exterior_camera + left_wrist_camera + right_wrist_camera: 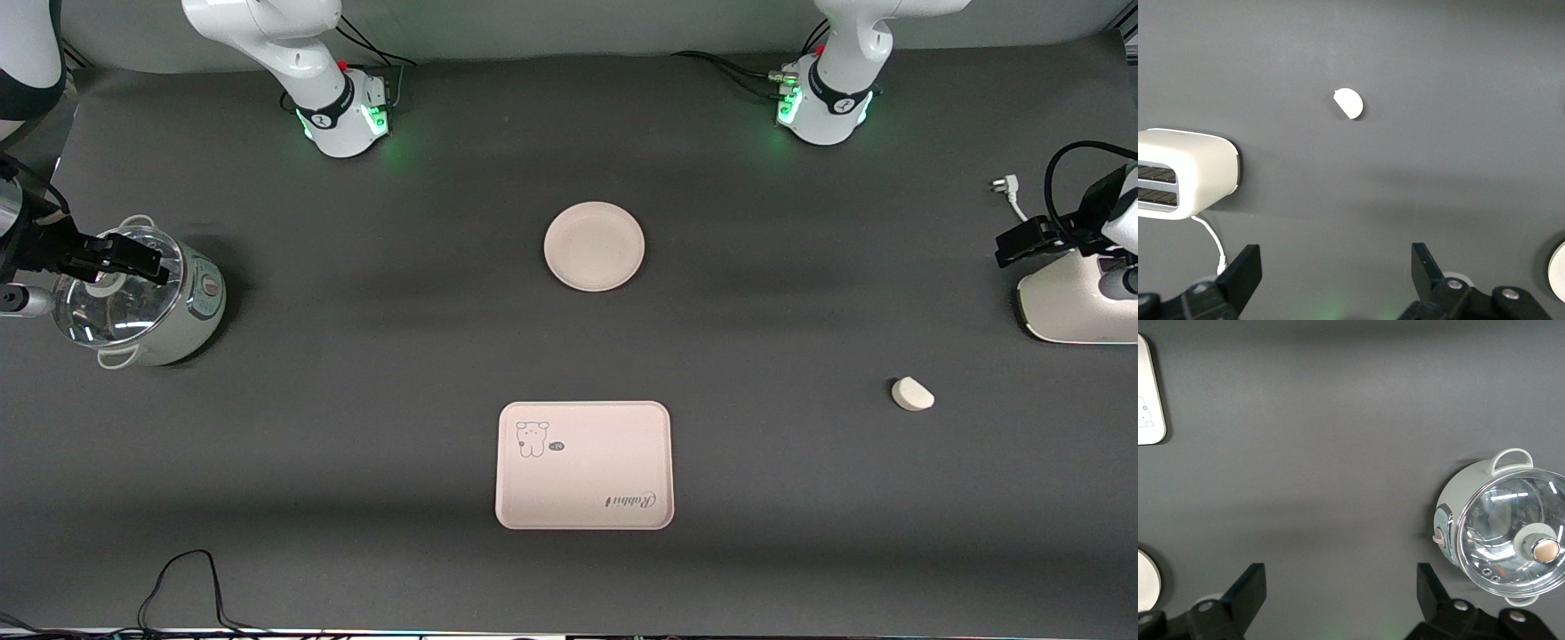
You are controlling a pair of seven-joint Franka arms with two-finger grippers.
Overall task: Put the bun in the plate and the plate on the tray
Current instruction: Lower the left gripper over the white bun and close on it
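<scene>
waiting to start: bun (912,394) on tabletop (356,356), plate (594,246) empty, far from tray (584,465); left gripper (1335,267) over table by toaster (1076,307), right gripper (1338,590) over table by cooker (147,298), both w/ jaws wide, empty.

Our two arms rise from their bases at the edge of the table farthest from the front camera and leave the top of that view, each coming back in at a side edge. Our left gripper (1009,252) hangs up in the air at the left arm's end of the table, its black fingers (1243,275) spread wide with nothing between them. Our right gripper (133,258) hangs at the right arm's end, its fingers (1248,590) likewise spread wide and holding nothing. In each wrist view the two fingertips point away from the camera, well apart. Green lights glow at both bases.
</scene>
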